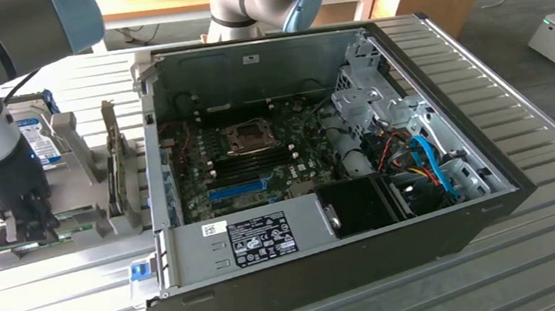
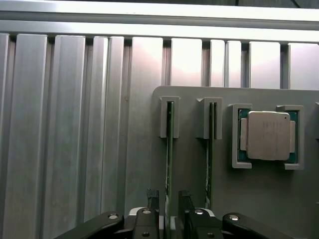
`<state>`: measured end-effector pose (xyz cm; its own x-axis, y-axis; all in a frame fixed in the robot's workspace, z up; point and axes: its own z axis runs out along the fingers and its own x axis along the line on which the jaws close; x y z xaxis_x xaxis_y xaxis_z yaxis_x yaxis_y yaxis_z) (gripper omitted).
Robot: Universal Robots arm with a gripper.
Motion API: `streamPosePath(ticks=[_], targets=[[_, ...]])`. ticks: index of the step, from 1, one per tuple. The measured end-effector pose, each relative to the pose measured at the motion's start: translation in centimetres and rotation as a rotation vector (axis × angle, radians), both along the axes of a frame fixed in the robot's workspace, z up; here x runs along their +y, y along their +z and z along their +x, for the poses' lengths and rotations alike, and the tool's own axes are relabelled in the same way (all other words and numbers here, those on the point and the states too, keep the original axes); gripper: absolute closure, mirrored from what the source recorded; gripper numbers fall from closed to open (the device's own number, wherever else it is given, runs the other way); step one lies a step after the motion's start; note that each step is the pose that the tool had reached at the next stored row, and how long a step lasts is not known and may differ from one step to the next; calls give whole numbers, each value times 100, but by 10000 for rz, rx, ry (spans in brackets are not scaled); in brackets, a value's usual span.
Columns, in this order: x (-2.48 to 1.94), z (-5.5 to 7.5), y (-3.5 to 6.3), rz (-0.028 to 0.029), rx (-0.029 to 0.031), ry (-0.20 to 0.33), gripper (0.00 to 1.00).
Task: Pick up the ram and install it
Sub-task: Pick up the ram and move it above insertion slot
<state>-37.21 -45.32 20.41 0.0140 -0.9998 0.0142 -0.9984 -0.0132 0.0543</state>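
Wrist view showed the pick-up step in hand: the gripper stood open, its fingers straddling the ram, which sat on edge in a slot of the grey holder. The ram's long axis ran along that slot, parallel to the second stick beside it. A grasp would likely call for closing squarely on its thin faces.

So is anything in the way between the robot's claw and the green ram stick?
Nothing visible is. The gripper hangs open right over the ram, one finger on each side of it. The second ram stick stands apart in the neighbouring slot of the grey holder.
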Motion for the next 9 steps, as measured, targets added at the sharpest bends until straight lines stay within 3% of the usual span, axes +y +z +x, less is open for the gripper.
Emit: streamPosePath(ticks=[9], targets=[[-2,4,-4,1,-2,1,70]])
